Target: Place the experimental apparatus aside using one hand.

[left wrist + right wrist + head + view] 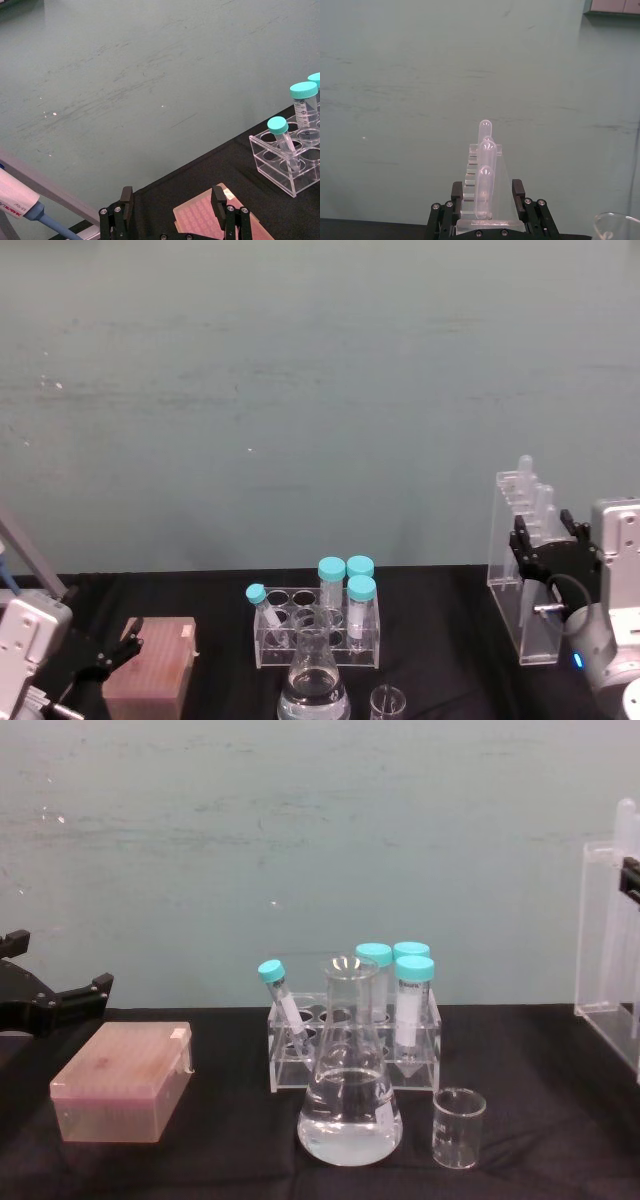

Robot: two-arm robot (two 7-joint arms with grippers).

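Clear stand (510, 610) — right tool (544, 533) clamps both sides.

The large conical glass flask (350, 1105) stands upright, clear, its narrow neck open at the top and colourless liquid filling its wide bottom. The small glass beaker (459, 1127) stands upright just beside the flask on its right, much shorter than it, apparently empty and not touching it. Well off to the flask's right and farther back, the tall clear plastic stand (522, 630) is upright with its long tubes (485, 150) set in a row, rounded ends pointing up, and the right gripper (545, 535) is closed against its two side walls.
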